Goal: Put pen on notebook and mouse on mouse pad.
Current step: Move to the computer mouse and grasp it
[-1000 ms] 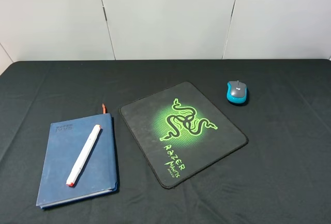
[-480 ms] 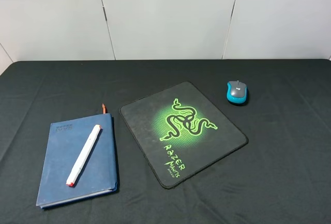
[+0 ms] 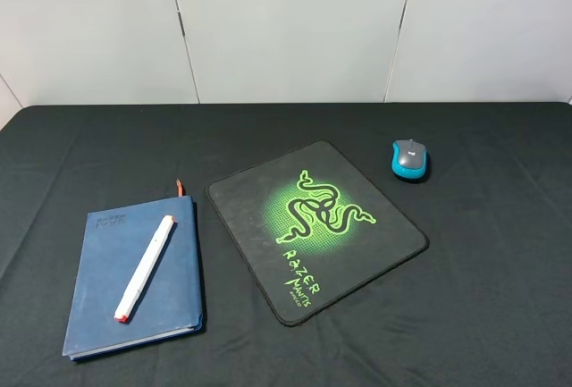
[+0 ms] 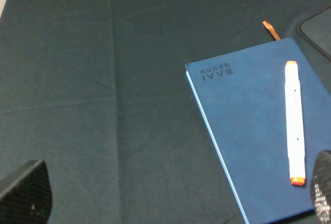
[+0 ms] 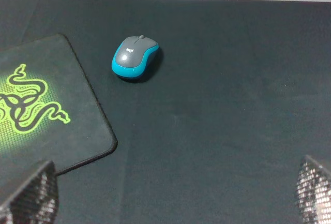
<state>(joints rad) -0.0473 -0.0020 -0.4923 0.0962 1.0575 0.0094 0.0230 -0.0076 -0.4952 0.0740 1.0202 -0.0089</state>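
1. A black Razer mouse pad [image 3: 393, 239] with a green snake logo lies flat and at an angle at the middle of a table [image 3: 483, 315] draped in black cloth, with pale wall panels [image 3: 286, 29] behind it.
2. The grey and teal mouse [image 3: 410, 160] sits on bare cloth past the pad's far right corner, near the pad but clear of its edge. Nothing lies between the two.
3. To the left of the pad, just beside it, rests the dark blue notebook [image 3: 98, 293], closed. Its orange ribbon bookmark [image 3: 179, 186] pokes out at the far edge, towards the pad's far left corner.
4. The white pen [image 3: 144, 267] with orange-red tips lies slantwise across the notebook cover, wholly on it.
5. The left gripper [image 4: 173, 195] hangs over the cloth on the notebook's side of the pad with its fingers spread wide and holding nothing. The right gripper [image 5: 170, 190] hangs on the mouse's side of the pad, likewise wide open and empty, touching neither mouse nor pad.
6. Neither arm shows in the high view.
7. Compared with a second ago, nothing has shifted: pen, notebook, mouse and pad all lie exactly where they were.
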